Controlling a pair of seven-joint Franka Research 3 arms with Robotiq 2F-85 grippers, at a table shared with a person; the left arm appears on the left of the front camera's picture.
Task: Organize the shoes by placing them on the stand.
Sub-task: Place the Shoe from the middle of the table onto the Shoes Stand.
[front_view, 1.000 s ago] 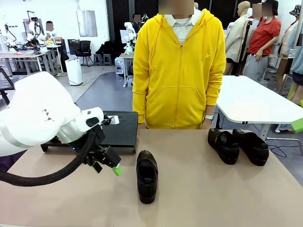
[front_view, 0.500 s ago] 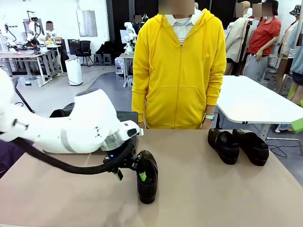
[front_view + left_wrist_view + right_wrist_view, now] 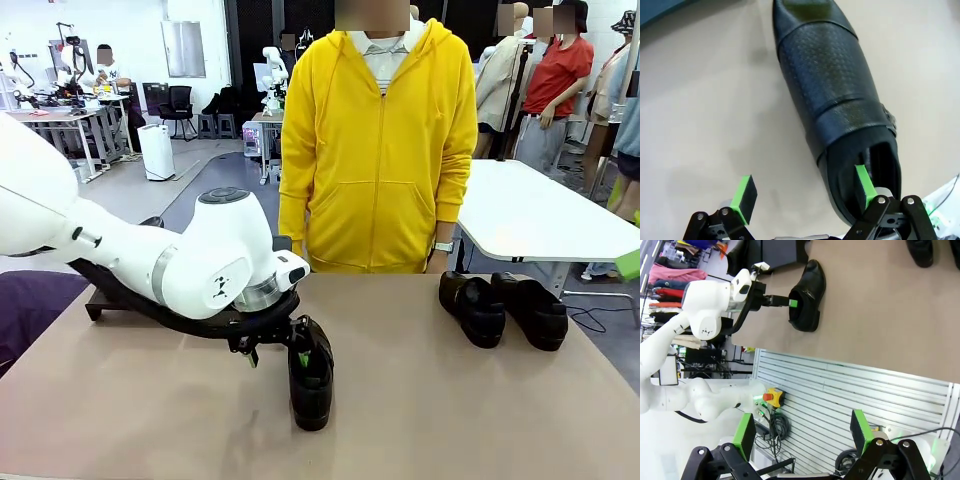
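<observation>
The left tool [image 3: 804,187] holds its green pads apart at the heel of a black glossy leather loafer [image 3: 830,85], one pad inside its opening and one outside. This loafer lies on the beige worktop [image 3: 450,400], near the middle. The low black stand [image 3: 97,303] is far left. The right tool [image 3: 802,432] is spread apart too.

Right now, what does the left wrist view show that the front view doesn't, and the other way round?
Left wrist view: the left gripper stands open astride the middle shoe's side wall, one green pad inside the opening, the other outside over the table. Front view: a pair of shoes at the far right, the stand behind the left arm, and a person in a yellow hoodie. Both: the middle shoe with the left gripper at its opening.
</observation>
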